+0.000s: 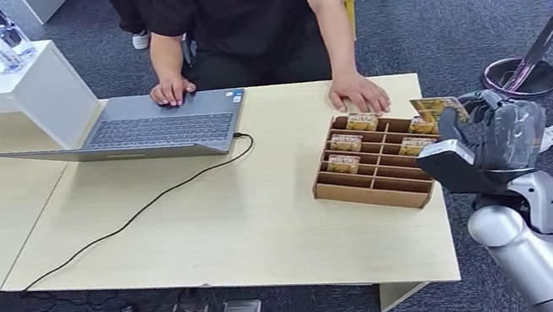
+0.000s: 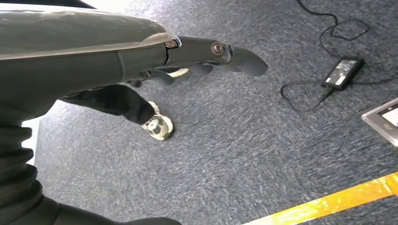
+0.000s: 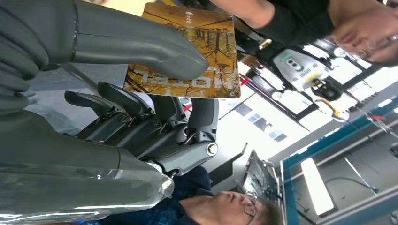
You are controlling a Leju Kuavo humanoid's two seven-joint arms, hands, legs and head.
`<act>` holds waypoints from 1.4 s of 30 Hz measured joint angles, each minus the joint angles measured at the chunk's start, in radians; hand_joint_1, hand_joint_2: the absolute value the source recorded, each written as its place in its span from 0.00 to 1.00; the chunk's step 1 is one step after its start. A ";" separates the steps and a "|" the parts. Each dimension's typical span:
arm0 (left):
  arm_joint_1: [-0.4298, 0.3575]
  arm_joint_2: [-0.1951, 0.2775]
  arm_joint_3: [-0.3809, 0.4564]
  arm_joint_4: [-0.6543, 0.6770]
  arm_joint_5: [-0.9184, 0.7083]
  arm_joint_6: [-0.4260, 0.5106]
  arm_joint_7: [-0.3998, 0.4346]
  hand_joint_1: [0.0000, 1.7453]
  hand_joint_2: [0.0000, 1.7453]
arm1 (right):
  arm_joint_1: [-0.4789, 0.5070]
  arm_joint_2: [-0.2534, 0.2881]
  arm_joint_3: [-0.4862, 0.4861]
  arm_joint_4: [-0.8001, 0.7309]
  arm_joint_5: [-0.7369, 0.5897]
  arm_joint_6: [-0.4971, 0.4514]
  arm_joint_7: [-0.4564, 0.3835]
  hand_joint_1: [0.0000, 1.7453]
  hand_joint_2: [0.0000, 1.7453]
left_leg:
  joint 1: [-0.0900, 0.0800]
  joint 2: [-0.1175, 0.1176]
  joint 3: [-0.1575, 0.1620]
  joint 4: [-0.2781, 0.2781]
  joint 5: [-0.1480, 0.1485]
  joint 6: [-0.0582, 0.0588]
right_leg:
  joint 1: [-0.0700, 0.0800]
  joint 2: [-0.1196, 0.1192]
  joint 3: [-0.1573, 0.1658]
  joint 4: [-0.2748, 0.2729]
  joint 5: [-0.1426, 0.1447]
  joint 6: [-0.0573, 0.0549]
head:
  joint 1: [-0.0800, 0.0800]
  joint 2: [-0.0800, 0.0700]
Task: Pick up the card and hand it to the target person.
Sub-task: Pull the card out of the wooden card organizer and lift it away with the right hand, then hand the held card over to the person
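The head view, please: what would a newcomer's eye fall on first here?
Probably the right hand, raised just past the table's far right corner and pinching a golden-brown card between thumb and fingers. Next, the brown divided card box beside it on the table, and the seated person's hand resting just beyond it.

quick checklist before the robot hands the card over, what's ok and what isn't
1. Card held by right hand: ok, pinched between thumb and a finger.
2. Card lifted out of the cardboard tray: ok, it is above the tray's far right corner.
3. Person's hand ready to receive: not ok, it lies palm down on the table.
4. Left hand out of the way: ok, hanging over the floor, holding nothing.
5. Grip firm enough for the reach: cannot tell.
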 joint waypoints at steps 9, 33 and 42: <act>-0.032 -0.001 -0.020 0.000 -0.012 -0.008 0.006 0.00 1.00 | -0.047 0.096 -0.025 -0.083 -0.123 0.006 -0.048 1.00 1.00 | 0.000 0.001 0.000 0.000 0.000 0.000 | 0.000 0.001 0.000 0.001 0.000 0.000 | 0.001 0.000; -0.057 -0.006 -0.058 0.003 -0.049 -0.038 0.037 0.00 1.00 | -0.214 0.341 -0.009 0.314 -0.232 0.046 -0.068 1.00 1.00 | 0.000 0.001 -0.001 0.000 0.001 -0.001 | 0.000 0.001 -0.002 0.001 0.001 -0.001 | 0.000 0.000; -0.061 -0.006 -0.067 0.003 -0.053 -0.042 0.037 0.00 1.00 | -0.225 0.347 -0.009 0.356 -0.233 0.050 -0.050 1.00 1.00 | 0.000 0.001 -0.001 0.000 0.001 -0.001 | 0.000 0.001 -0.002 0.001 0.001 -0.001 | 0.000 0.000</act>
